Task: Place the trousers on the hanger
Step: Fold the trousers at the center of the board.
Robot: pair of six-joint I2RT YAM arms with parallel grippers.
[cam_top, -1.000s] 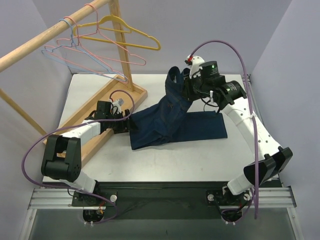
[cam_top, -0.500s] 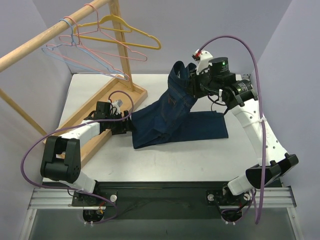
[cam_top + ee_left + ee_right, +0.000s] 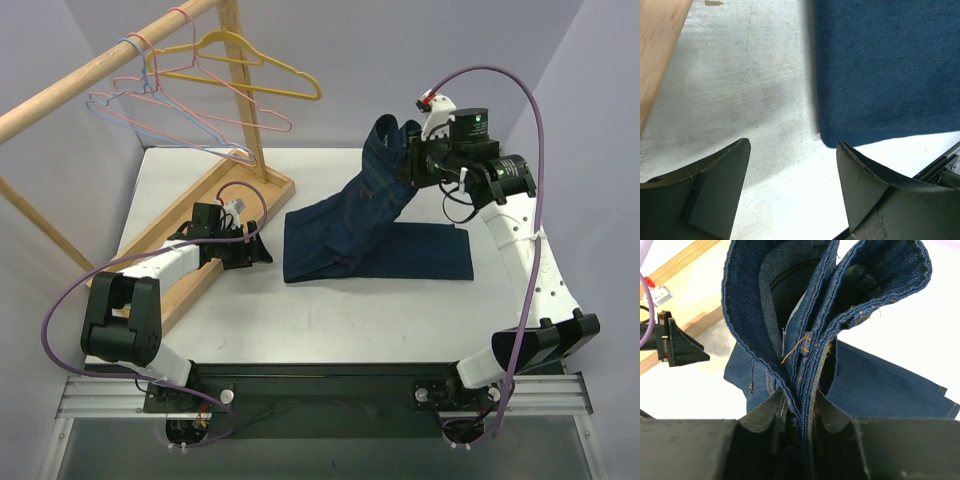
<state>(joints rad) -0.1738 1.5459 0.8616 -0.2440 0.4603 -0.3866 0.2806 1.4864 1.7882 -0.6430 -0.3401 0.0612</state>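
At ten o'clock the hanger (image 3: 146, 72) is hanging; we are holding our left gripper (image 3: 793, 146) wide open, empty, beside the trousers (image 3: 380, 250), and the right wrist view and the top external view are showing our right gripper (image 3: 799, 402) clamping their raised waistband.

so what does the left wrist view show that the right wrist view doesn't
Only the left wrist view: the left claw open, seen from its own side, with bare table between its fingers and a flat edge of the trousers lying just beyond. Only the right wrist view: the right claw shut on the trousers' upright waist seam, with orange stitching showing. Both: the trousers, the white table and the wooden rack base.
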